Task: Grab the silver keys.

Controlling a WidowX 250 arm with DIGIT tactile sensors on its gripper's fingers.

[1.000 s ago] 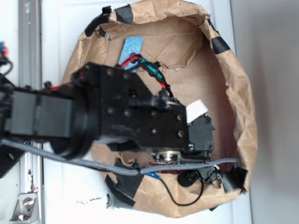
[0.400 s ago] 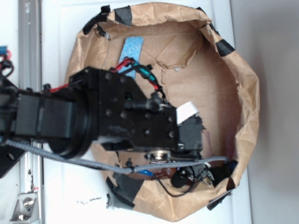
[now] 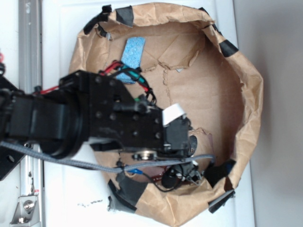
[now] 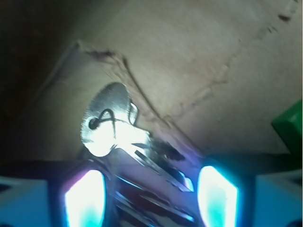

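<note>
The silver keys fill the middle of the wrist view, a shiny bunch with one rounded key head pointing up and the blades running down between my fingers. My gripper is open around the silver keys, one glowing fingertip to their left and the other to their right. Brown paper lies behind them. In the exterior view the black arm and gripper reach over the lower middle of the brown paper nest, and the keys are hidden under the gripper there.
A blue sponge lies at the nest's upper left, partly behind the arm's wires. The corner of a green block shows at the wrist view's right edge. The paper walls, patched with black tape, rise all round. A grey cable trails below the arm.
The arm and gripper have drawn back to the left, away from the nest's right wall. The lower right paper wall has shifted as the arm moved.
</note>
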